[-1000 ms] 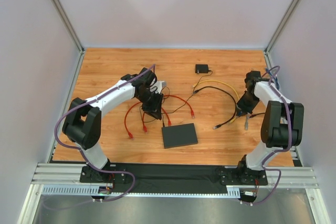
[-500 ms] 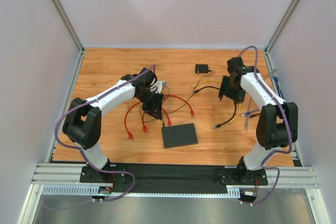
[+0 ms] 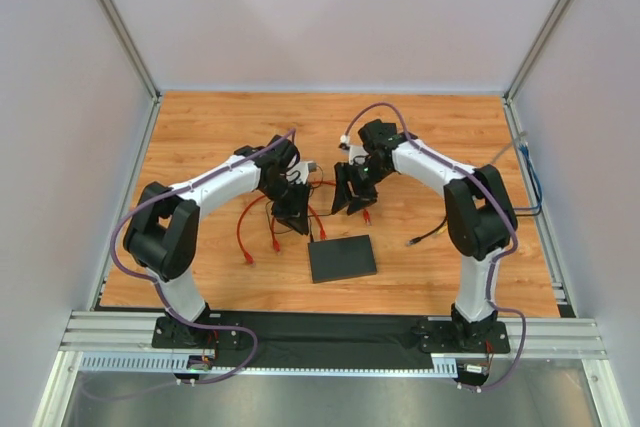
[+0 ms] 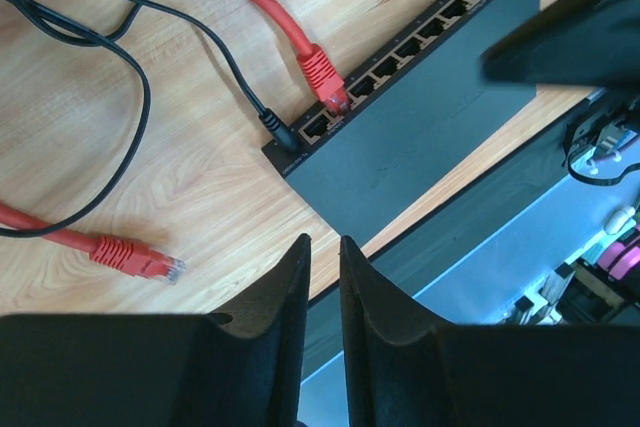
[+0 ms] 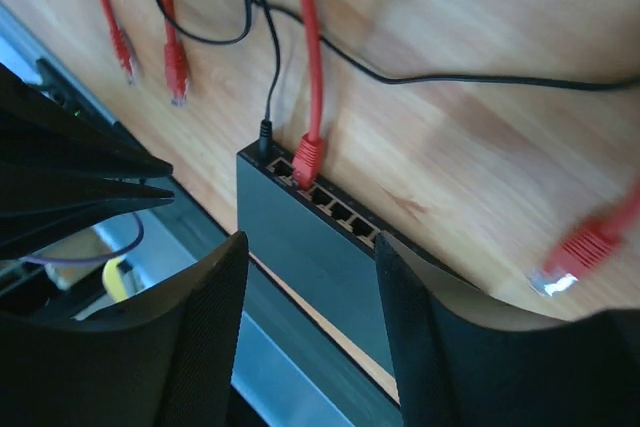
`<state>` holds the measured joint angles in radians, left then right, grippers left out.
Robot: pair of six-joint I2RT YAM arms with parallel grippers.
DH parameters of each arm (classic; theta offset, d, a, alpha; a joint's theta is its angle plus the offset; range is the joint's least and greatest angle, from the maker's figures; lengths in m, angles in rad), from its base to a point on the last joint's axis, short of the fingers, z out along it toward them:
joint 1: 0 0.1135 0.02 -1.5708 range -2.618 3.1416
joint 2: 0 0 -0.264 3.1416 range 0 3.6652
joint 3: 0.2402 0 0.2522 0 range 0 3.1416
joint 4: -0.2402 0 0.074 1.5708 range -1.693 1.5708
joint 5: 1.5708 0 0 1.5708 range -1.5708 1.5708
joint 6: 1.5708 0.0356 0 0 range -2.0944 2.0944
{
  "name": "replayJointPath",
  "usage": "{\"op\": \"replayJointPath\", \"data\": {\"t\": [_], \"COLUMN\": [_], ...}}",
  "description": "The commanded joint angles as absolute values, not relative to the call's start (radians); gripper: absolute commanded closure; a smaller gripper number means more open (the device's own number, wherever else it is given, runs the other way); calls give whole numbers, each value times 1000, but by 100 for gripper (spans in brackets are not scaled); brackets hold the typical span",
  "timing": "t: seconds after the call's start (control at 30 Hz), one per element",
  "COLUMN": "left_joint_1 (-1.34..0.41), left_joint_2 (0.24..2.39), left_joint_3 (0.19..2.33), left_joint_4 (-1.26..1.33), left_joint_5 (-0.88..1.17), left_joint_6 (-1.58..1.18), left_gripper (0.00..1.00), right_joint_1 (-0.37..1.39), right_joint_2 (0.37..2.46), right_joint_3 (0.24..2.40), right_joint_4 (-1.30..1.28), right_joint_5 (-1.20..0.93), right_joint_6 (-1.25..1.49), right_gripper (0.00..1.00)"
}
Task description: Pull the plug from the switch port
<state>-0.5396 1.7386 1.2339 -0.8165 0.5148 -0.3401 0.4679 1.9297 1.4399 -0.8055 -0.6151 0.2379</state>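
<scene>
The switch (image 3: 342, 258) is a flat black box lying near the table's front. A red plug (image 4: 325, 82) sits in the second port from its left end, next to a black power lead (image 4: 273, 125). In the right wrist view the same red plug (image 5: 308, 160) stands in the switch (image 5: 300, 237). My left gripper (image 3: 293, 219) hovers just behind the switch's left end. In its wrist view the left gripper (image 4: 322, 247) shows only a narrow slit, with nothing in it. My right gripper (image 3: 348, 205) hangs behind the switch. Seen from the wrist, the right gripper (image 5: 310, 239) is wide open and empty.
Loose red cable ends (image 3: 248, 259) lie left of the switch, one (image 4: 135, 255) close to my left fingers and another (image 5: 575, 252) near my right fingers. A black cable end (image 3: 412, 242) lies to the right. Blue cables (image 3: 530, 179) hang at the right wall.
My right arm has swung from the table's right side to the middle, behind the switch, and its jaws have opened wide. My left gripper shifted slightly and narrowed a little.
</scene>
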Motion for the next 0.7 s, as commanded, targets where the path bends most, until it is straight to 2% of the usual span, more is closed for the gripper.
{"op": "replayJointPath", "data": {"t": [0.0, 0.1, 0.67], "left_joint_1": [-548, -568, -597], "left_joint_2": [1758, 1793, 1904], "left_joint_3": [1221, 1223, 1276], "left_joint_4": [-784, -790, -819], "left_joint_5": [523, 492, 445], "left_joint_6": [-376, -374, -376], "left_gripper": [75, 75, 76], "right_joint_1": [499, 512, 525], "right_joint_2": [1991, 2043, 2138], "right_joint_3": [1482, 1473, 1401], "right_joint_4": [-793, -781, -689], "right_joint_5": [-810, -870, -923], "right_joint_6": [209, 222, 264], "right_gripper": [45, 52, 65]}}
